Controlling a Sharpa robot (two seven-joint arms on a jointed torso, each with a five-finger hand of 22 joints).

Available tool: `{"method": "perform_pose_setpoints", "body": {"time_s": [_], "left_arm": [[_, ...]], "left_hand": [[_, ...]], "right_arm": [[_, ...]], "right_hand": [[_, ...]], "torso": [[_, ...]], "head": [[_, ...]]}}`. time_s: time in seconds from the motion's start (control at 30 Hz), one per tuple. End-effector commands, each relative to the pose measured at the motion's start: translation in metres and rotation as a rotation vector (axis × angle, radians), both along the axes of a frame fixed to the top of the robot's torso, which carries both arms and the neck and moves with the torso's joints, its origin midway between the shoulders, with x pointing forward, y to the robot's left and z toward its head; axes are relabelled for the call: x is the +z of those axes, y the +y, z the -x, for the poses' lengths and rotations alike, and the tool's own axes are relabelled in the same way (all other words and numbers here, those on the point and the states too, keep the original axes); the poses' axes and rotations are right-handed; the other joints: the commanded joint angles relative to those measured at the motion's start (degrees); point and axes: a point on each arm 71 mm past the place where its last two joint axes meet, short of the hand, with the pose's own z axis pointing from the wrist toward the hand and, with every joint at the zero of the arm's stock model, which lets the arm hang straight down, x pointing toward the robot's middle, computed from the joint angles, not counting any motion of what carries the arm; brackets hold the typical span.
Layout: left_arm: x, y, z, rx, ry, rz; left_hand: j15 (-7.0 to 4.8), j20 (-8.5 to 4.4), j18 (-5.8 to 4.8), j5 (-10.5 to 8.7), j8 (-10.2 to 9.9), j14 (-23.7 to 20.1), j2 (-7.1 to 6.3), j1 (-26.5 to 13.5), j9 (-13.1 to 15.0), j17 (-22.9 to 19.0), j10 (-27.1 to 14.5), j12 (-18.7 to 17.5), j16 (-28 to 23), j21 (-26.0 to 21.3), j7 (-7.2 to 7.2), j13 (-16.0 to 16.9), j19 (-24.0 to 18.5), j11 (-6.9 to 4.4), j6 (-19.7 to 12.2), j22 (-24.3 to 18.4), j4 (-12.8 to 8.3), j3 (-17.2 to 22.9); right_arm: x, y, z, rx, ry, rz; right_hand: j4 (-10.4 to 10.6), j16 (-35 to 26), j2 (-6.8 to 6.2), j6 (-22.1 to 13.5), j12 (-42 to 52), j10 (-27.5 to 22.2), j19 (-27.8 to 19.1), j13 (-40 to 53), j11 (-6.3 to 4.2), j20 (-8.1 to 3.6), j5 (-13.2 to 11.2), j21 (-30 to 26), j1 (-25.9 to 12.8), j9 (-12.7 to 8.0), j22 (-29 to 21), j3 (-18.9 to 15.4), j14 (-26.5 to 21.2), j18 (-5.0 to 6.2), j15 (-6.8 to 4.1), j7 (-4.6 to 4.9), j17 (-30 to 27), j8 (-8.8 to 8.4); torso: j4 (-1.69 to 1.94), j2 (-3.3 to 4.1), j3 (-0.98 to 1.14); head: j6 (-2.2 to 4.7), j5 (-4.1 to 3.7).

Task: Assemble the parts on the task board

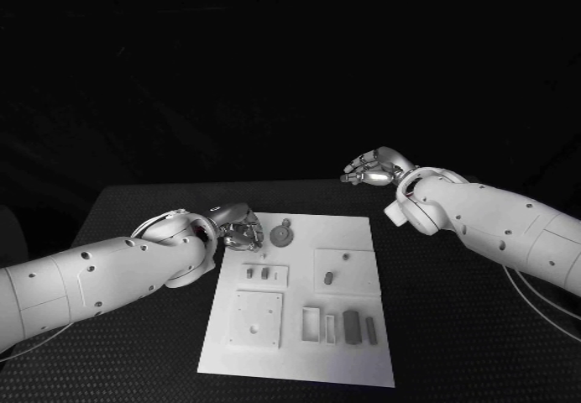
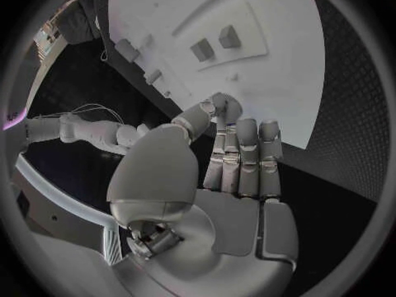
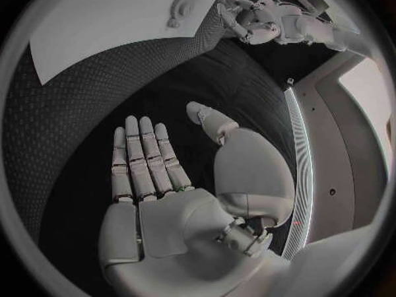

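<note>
Left hand hovering at the far left corner of the task board, fingers curled and close together with the thumb bent toward them, gripping nothing that can be seen; fingertips reaching just over the board's edge in the left wrist view. Right hand hanging above the black table beyond the board's far right corner, well apart from it, fingers stretching out flat and slightly apart, palm bare, holding nothing. Lying just beside the left hand on the board's far end, a round grey part with a small tab. Sitting nearer on the board, two small grey parts standing side by side in a shallow recess, another grey part resting in a square recess to their right, and dark upright pieces standing along the near right area beside a raised square plate.
</note>
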Motion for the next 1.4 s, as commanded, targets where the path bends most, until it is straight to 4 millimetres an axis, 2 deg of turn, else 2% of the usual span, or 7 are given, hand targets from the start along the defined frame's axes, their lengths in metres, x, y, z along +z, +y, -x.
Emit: {"method": "perform_pose_setpoints", "body": {"time_s": [0.03, 0.23, 0.37, 0.83, 1.4], "left_arm": [[-0.002, 0.001, 0.0, -0.014, 0.019, -0.018], [-0.008, 0.001, 0.001, -0.014, 0.028, -0.024], [-0.013, 0.0, 0.002, -0.016, 0.037, -0.03], [-0.024, -0.003, 0.002, -0.021, 0.049, -0.041], [-0.024, -0.005, 0.002, -0.01, 0.034, -0.031]], "left_hand": [[-0.05, -4.44, 1.08, 0.19, 0.3, 0.4, 0.46, -0.3, 0.1, -0.1, 0.5, -0.1, 0.1, 0.2, -0.11, 0.1, 0.3, 0.09, 0.4, 0.9, 0.0, 0.2], [-0.06, -4.45, 1.08, 0.16, 0.3, 0.5, 0.5, -0.3, 0.1, -0.1, 0.5, -0.1, 0.1, 0.2, -0.11, 0.1, 0.3, 0.08, 0.5, 0.9, 0.0, 0.2], [-0.06, -4.46, 1.08, 0.15, 0.3, 0.5, 0.53, -0.2, 0.1, -0.1, 0.5, -0.1, 0.2, 0.2, -0.11, 0.1, 0.3, 0.08, 0.5, 0.9, 0.0, 0.2], [-0.07, -4.49, 1.09, 0.13, 0.3, 0.6, 0.58, -0.2, 0.0, -0.1, 0.6, -0.2, 0.2, 0.2, -0.11, 0.1, 0.3, 0.07, 0.4, 0.8, 0.0, 0.2], [-0.08, -4.52, 1.09, 0.1, 0.3, 0.7, 0.69, -0.2, 0.0, -0.1, 0.6, -0.3, 0.2, 0.2, -0.1, 0.1, 0.5, 0.07, 0.4, 0.8, 0.0, 0.2]], "right_arm": [[0.0, 0.002, 0.001, 0.013, 0.002, -0.003], [0.0, 0.002, 0.001, 0.014, 0.002, -0.003], [0.0, 0.002, 0.001, 0.015, 0.002, -0.003], [0.0, 0.003, 0.001, 0.016, 0.002, -0.004], [0.0, 0.003, 0.001, 0.016, 0.002, -0.004]], "right_hand": [[-0.1, 0.2, -0.03, -0.4, -0.2, 0.3, -0.2, 0.1, -0.02, -0.07, 0.3, -0.2, -0.1, -0.1, 0.1, -0.3, -0.4, -1.02, 0.03, 1.12, -0.1, 0.23], [-0.1, 0.2, -0.03, -0.4, -0.2, 0.3, -0.1, 0.1, -0.03, -0.08, 0.3, -0.2, 0.0, -0.1, 0.1, -0.3, -0.4, -1.02, 0.03, 1.11, -0.1, 0.25], [-0.1, 0.2, -0.03, -0.4, -0.2, 0.3, -0.1, 0.1, -0.03, -0.08, 0.3, -0.2, -0.1, -0.1, 0.1, -0.3, -0.4, -1.02, 0.03, 1.11, -0.1, 0.25], [-0.1, 0.3, 0.0, -0.4, -0.3, 0.3, -0.1, 0.1, -0.04, -0.08, 0.3, -0.3, -0.1, -0.1, 0.2, -0.3, -0.4, -1.03, 0.03, 1.11, -0.2, 0.27], [-0.1, 0.3, 0.02, -0.4, -0.4, 0.4, -0.1, 0.1, -0.05, -0.09, 0.3, -0.4, 0.0, -0.1, 0.2, -0.3, -0.4, -1.03, 0.02, 1.11, -0.2, 0.3]], "torso": [[-0.07, -0.01, 0.05], [-0.05, 0.03, 0.0], [-0.08, 0.0, 0.08], [-0.14, 0.03, 0.11], [-0.11, 0.03, 0.14]], "head": [[0.03, 0.11], [-0.08, 0.11], [-0.19, 0.08], [-0.26, 0.0], [-0.21, -0.14]]}}
